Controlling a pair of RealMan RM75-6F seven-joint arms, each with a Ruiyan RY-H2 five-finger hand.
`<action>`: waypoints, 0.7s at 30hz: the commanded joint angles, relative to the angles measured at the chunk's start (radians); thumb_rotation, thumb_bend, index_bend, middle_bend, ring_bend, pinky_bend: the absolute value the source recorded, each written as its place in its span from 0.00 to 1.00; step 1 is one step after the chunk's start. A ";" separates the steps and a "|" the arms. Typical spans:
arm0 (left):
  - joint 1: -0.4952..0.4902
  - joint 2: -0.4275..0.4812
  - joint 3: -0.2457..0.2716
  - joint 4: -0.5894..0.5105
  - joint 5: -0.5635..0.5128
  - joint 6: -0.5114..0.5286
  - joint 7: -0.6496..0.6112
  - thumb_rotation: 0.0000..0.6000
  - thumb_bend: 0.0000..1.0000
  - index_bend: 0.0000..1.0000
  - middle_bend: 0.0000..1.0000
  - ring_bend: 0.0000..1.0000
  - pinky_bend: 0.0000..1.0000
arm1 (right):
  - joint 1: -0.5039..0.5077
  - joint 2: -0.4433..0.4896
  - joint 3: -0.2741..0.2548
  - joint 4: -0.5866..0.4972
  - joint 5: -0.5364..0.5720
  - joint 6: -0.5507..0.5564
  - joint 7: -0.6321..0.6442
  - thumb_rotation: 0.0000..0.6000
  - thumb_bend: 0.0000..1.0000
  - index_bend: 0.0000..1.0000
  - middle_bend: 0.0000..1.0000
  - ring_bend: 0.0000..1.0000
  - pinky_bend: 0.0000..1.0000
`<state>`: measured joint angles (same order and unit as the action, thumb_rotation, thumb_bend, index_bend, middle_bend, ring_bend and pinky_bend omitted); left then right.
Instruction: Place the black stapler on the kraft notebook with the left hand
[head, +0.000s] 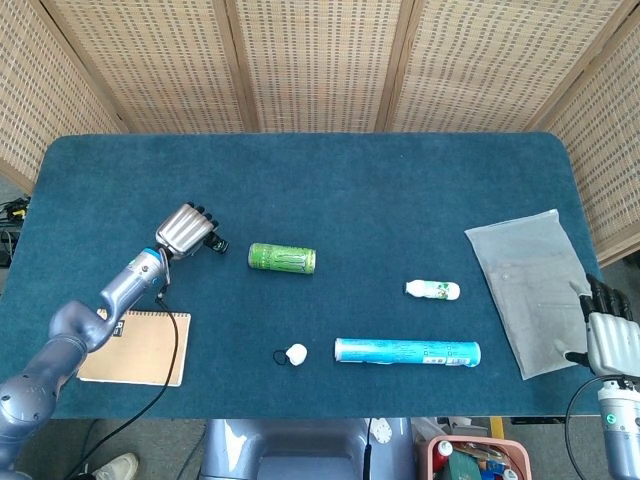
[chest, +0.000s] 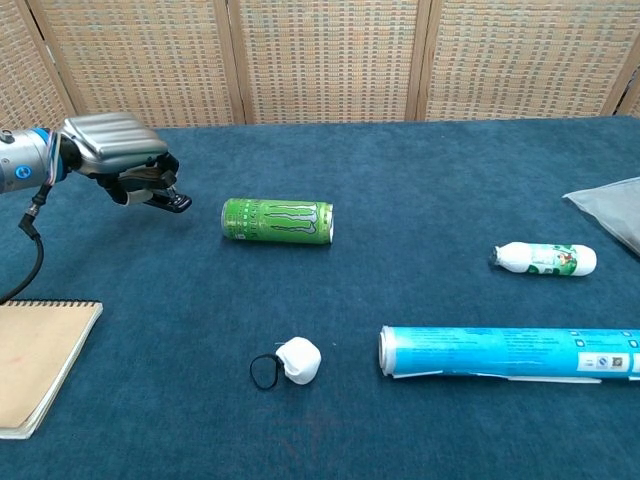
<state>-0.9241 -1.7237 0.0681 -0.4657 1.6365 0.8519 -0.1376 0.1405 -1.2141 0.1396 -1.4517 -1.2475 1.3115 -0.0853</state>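
Over on the left of the blue worktop (head: 330, 180), the left hand (chest: 118, 150) has its fingers (chest: 150, 178) curled down around the black stapler (chest: 170, 199), gripping it from above. Only the dark tip of the stapler pokes out past the fingers, and in the chest view it looks to be clear of the cloth, though I can't be sure how far. The kraft notebook (head: 138, 347) lies flat near the front left edge, well apart from the hand and closer to the robot's body. Far off at the right edge, the right hand (head: 605, 330) hangs beside the grey plastic bag (head: 530, 288), fingers nearly straight and holding nothing that I can see.

My worry is the grip. So little of the stapler shows that it seems caught near one end, and a long tool held that way could swing or slide out as the arm pulls back toward the notebook. The arm's cable (head: 172, 330) drapes across the notebook's corner, and if it drags it might nudge the notebook out of place. The green can (chest: 277, 220) lies on its side just beside the hand; a careless sweep would set it rolling. A release from too high could bounce the stapler off the cover.
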 joint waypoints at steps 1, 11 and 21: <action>0.026 0.065 0.019 -0.076 0.024 0.071 -0.005 1.00 0.51 0.73 0.53 0.37 0.46 | -0.002 0.003 -0.003 -0.009 -0.013 0.010 -0.001 1.00 0.17 0.00 0.00 0.00 0.00; 0.134 0.359 0.075 -0.541 0.079 0.281 0.133 1.00 0.52 0.73 0.53 0.37 0.46 | -0.009 0.013 -0.025 -0.064 -0.088 0.061 -0.029 1.00 0.17 0.00 0.00 0.00 0.00; 0.268 0.572 0.152 -0.916 0.102 0.381 0.369 1.00 0.52 0.73 0.53 0.37 0.46 | -0.012 0.013 -0.049 -0.106 -0.146 0.091 -0.062 1.00 0.17 0.00 0.00 0.00 0.00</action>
<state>-0.7153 -1.2238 0.1817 -1.2935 1.7239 1.1872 0.1545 0.1290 -1.2011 0.0927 -1.5548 -1.3904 1.3996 -0.1447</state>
